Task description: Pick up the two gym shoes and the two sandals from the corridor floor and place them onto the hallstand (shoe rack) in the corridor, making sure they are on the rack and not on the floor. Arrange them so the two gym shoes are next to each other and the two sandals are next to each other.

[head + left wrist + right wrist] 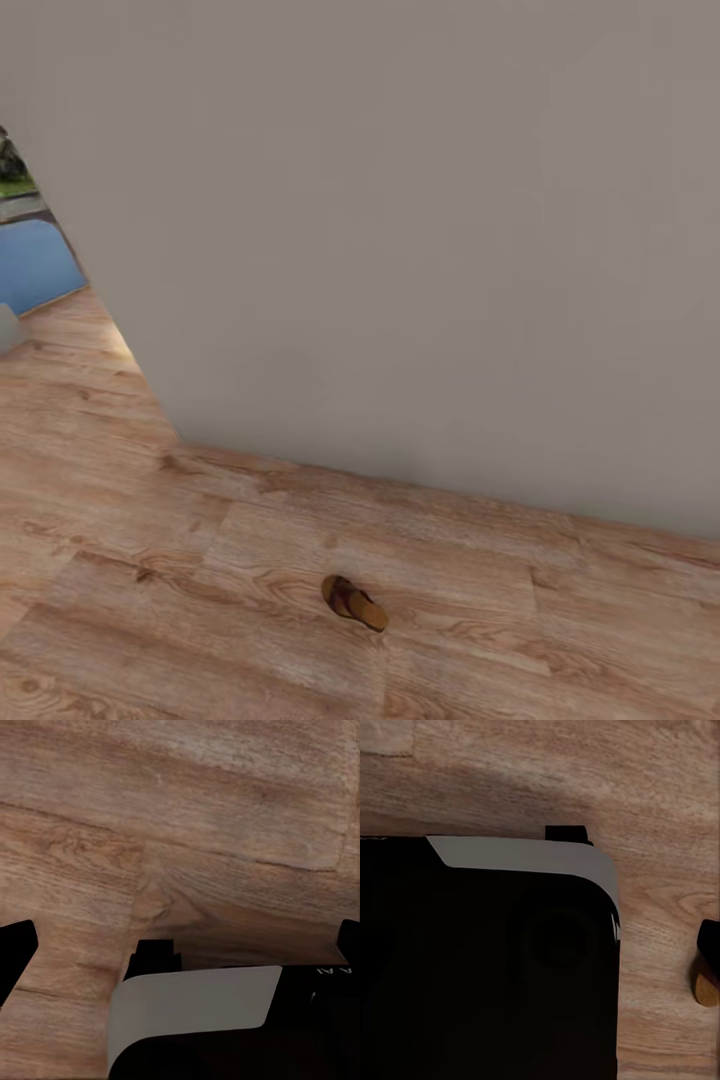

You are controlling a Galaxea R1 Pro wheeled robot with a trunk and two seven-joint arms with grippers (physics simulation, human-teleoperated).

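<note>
One dark brown sandal [353,603] with a tan footbed lies alone on the corridor floor [150,560], a short way in front of the wall. The gym shoes and the hallstand are out of view. In the left wrist view, my left gripper [181,945] is open; its two black fingertips [16,949] stand far apart at the picture's edges, with bare planks between them. In the right wrist view, a dark fingertip [709,945] of my right gripper stands at the picture's edge with a tan patch below it, and nothing is held.
A plain grey wall [420,250] runs across close ahead. At its left end is an opening onto more wood floor and a blue piece of furniture [35,262]. My own black base with a light grey panel [195,1009] lies under both grippers [495,967].
</note>
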